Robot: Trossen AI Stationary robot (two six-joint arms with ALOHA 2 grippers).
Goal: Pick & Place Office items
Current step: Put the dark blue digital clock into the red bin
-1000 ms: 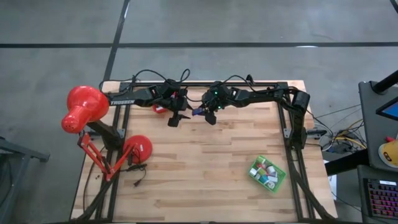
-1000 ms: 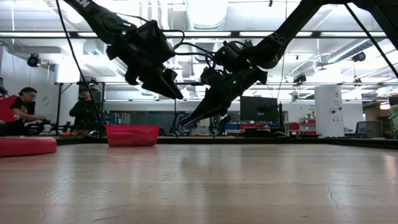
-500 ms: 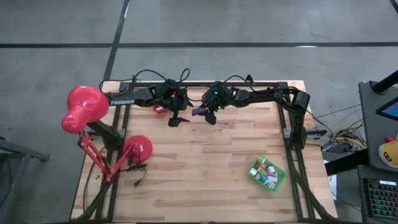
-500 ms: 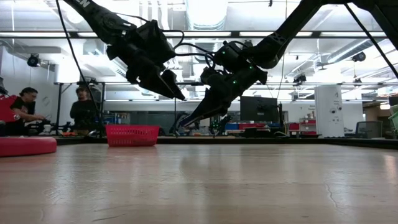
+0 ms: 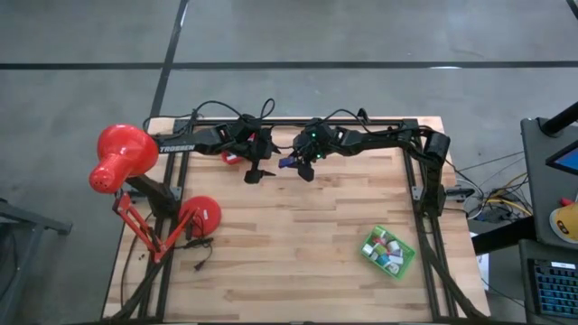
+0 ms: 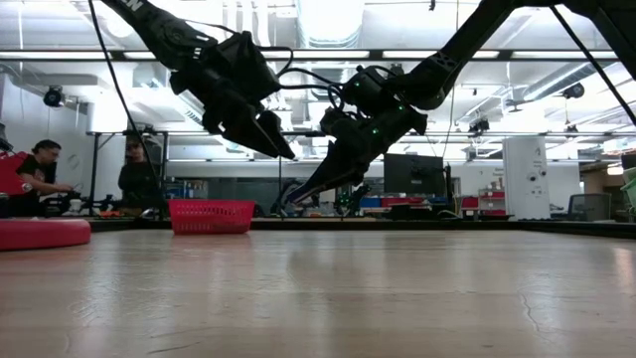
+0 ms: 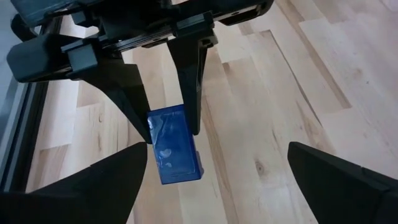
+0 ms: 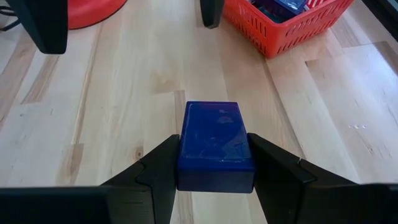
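Now blue block point(image 8: 216, 144) held above table's far edge, clamped between right gripper point(image 8: 211, 163) fingers. Left gripper point(image 5: 255, 171) facing it, just opened, fingers spread wide, empty. Handover looks still to come. Red tray point(image 8: 287, 23) near, behind left gripper; green tray point(image 5: 389, 252) well apart, likely source.

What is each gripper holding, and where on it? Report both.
The right gripper holds a blue block, clamped across its two long sides at one end. The left gripper is open and holds nothing.
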